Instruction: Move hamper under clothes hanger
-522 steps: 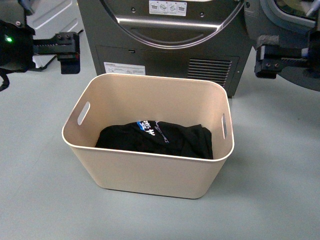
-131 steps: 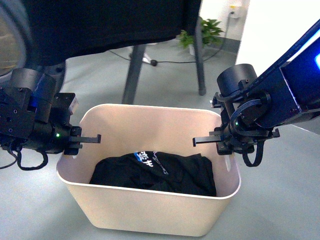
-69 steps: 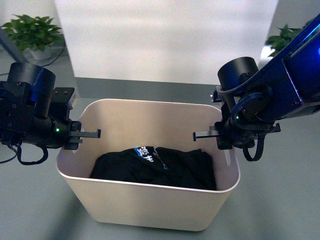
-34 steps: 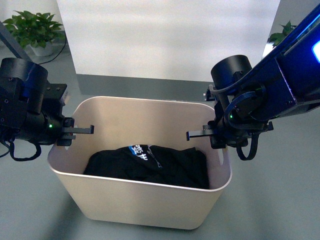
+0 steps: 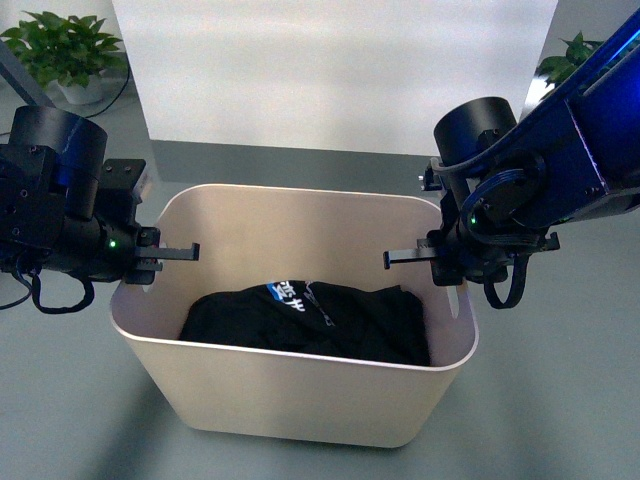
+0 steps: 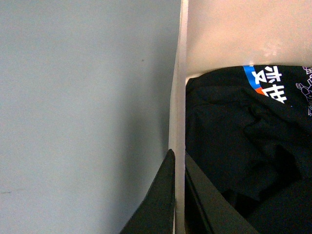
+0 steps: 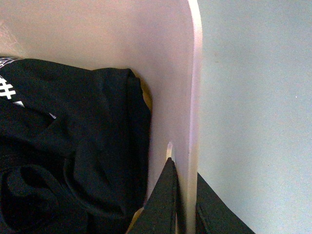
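The hamper (image 5: 300, 395) is a beige tub on the grey floor with a black garment (image 5: 310, 320) inside. My left gripper (image 5: 152, 256) is shut on the rim of its left short side. My right gripper (image 5: 440, 258) is shut on the rim of its right short side. In the left wrist view my gripper (image 6: 178, 163) pinches the hamper wall (image 6: 178, 87), one finger inside and one outside. The right wrist view shows the same: my gripper (image 7: 184, 169) pinches the wall (image 7: 161, 58) by the slot handle. A slanted dark grey bar (image 5: 18, 78) shows at top left; I cannot tell whether it belongs to the clothes hanger.
A white panel (image 5: 330, 70) stands behind the hamper. Potted plants sit at the back left (image 5: 65, 45) and back right (image 5: 572, 50). Grey floor lies all round the hamper.
Both grippers, once apart from the hamper by the dryer, now grip its sides. The scene behind has swung from hanger legs to a white panel. The hamper has shifted slightly right since half a second ago.
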Controlling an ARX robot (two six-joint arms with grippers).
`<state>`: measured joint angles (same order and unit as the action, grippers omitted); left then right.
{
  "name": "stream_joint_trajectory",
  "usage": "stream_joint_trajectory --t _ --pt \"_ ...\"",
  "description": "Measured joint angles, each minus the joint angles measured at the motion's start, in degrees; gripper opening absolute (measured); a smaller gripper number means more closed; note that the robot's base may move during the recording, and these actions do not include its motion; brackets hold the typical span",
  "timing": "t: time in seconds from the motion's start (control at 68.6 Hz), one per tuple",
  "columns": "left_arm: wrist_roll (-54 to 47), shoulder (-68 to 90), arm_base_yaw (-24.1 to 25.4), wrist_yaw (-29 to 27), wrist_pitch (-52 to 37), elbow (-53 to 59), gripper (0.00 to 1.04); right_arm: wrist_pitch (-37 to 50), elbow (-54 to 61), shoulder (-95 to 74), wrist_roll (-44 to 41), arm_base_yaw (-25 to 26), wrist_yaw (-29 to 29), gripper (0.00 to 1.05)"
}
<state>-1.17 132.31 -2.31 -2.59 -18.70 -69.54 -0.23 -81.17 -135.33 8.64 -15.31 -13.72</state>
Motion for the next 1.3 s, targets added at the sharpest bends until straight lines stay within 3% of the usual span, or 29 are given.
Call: stream_joint_trajectory --t 0.117,0.365,0.802,0.846,0.919,1.05,1.123,1.298 --pt "0.0 0.0 0.0 0.0 0.0 0.0 0.04 0.0 0.0 0.0 0.0 0.0 0.0 0.03" --pt "-0.7 0.2 -0.3 -0.2 1.1 0.0 0.04 -1.5 0.0 -0.3 9.9 0.1 2.7 0.03" --pt "-1.3 5.0 -0.8 0.7 -0.7 1.5 0.04 1.1 2.9 -3.6 12.9 0.3 3.0 0.03" --pt "-1.1 5.0 -0.8 1.1 -0.3 1.4 0.10 1.2 3.1 -3.7 13.0 0.3 3.1 0.03" --pt "-0.6 5.0 -0.8 1.9 0.0 1.4 0.21 1.7 3.1 -3.7 13.2 0.4 2.9 0.13" --pt "-0.2 4.6 -0.8 2.3 -0.1 1.3 0.44 2.8 3.1 -3.5 13.8 0.7 2.4 0.35" --pt "0.1 2.4 -0.8 3.1 0.4 1.3 0.62 3.1 3.5 -2.4 13.7 0.9 1.5 0.54" --pt "0.1 -5.4 -1.0 4.2 2.2 0.6 0.90 3.1 3.8 4.1 12.6 1.1 0.2 0.81"
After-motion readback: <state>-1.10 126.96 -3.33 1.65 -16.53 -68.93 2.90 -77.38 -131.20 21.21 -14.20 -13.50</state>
